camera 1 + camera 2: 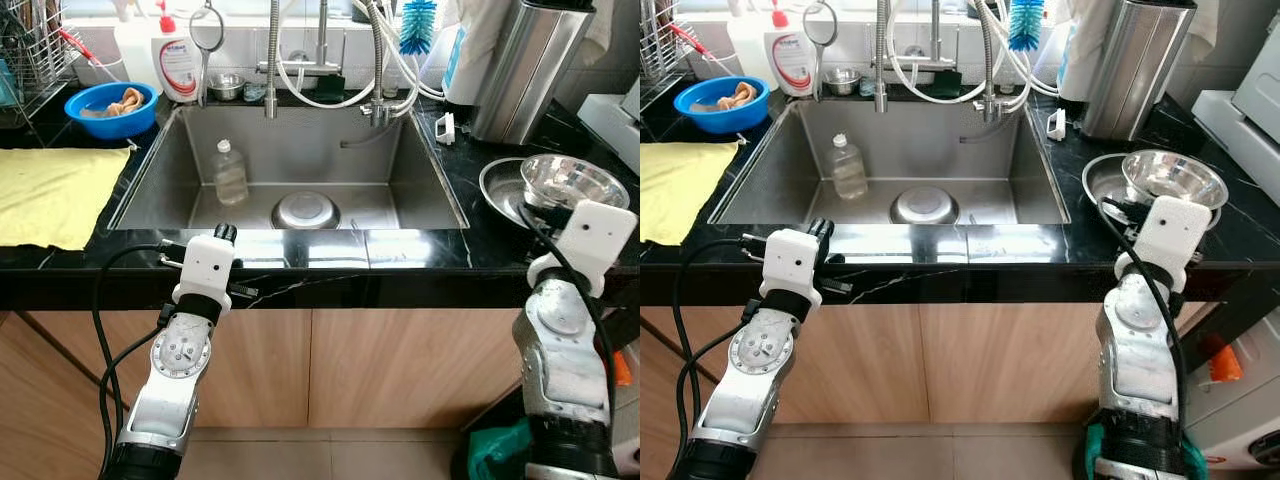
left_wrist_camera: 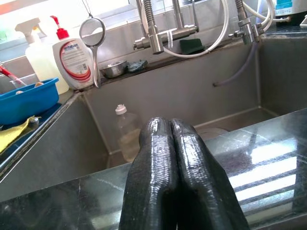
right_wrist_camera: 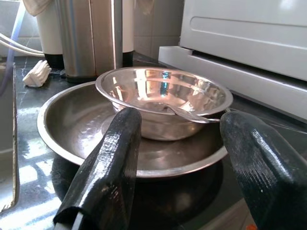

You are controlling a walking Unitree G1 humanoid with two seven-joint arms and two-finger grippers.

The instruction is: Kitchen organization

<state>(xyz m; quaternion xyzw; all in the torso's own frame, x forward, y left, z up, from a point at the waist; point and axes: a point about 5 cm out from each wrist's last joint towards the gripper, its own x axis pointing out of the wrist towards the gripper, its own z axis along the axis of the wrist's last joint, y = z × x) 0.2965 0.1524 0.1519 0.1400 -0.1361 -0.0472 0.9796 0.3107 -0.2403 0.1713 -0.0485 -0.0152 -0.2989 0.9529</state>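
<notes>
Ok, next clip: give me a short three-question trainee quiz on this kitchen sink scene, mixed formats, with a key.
1. True or false: the left gripper is shut, empty, over the counter's front edge.
2. Multiple choice: what does the small steel bowl by the right gripper sit in? A) the sink B) a wider steel dish C) the blue basin
3. Fill in: standing in the sink near an upside-down steel bowl is a clear plastic ____.

Key: 1. True. 2. B, the wider steel dish on the counter right of the sink; the right gripper is open in front of it. 3. bottle.
</notes>
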